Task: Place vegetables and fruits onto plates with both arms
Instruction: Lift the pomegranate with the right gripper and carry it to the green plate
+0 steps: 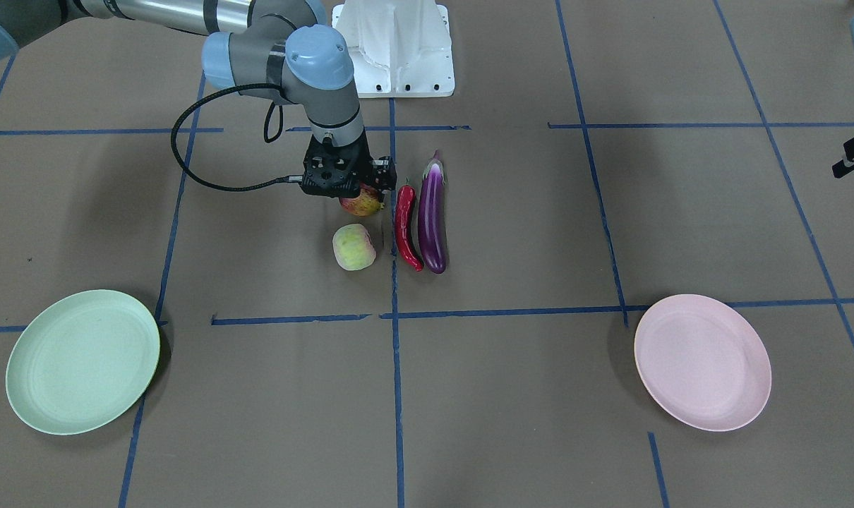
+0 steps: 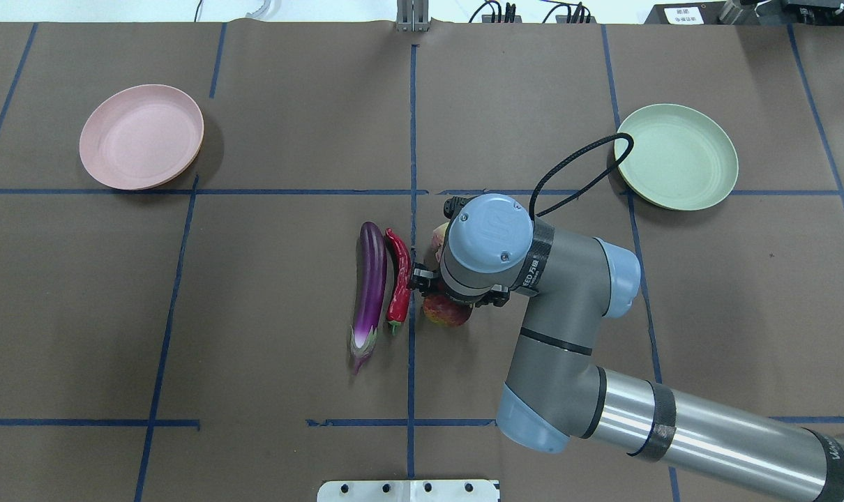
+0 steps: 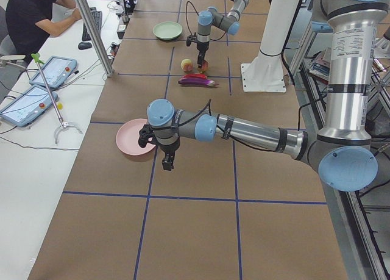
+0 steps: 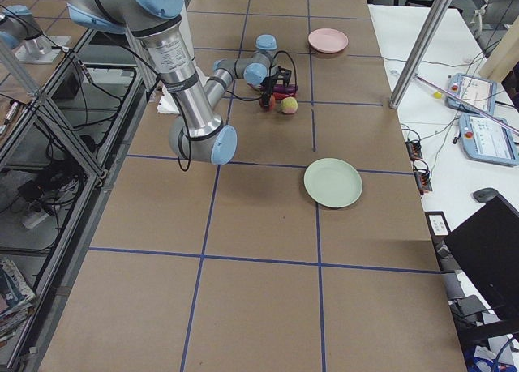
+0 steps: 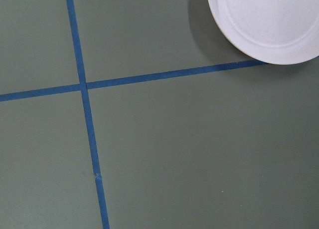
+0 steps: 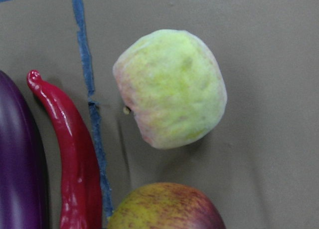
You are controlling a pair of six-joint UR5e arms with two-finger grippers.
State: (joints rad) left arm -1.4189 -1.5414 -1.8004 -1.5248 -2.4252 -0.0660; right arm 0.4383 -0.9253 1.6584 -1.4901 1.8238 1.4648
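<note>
The pomegranate (image 6: 164, 209) is closest to the right wrist camera, at the bottom edge of its picture. The right gripper (image 1: 342, 180) hangs right over it. Its jaws are spread wide. The pomegranate seems to sit on the table (image 1: 512, 395).

Just beside it is the peach (image 6: 172, 89). On the other side of a blue tape line lie the red chili pepper (image 6: 75, 154) and the purple eggplant (image 6: 17, 164), side by side in a row. All four foods are in the middle of the table. The mint green plate (image 1: 81, 360) and the pink plate (image 1: 702, 360) are well apart from them, and both have nothing on them.

The left gripper (image 3: 166, 161) hangs just beside the pink plate, and its jaws are spread wide too.

I think this is the first pick, and the pomegranate is the one. The jaws are already down on both sides of it, and next they need to squeeze, lift, and carry it to the green plate. The peach and chili are close, so they could get bumped.
</note>
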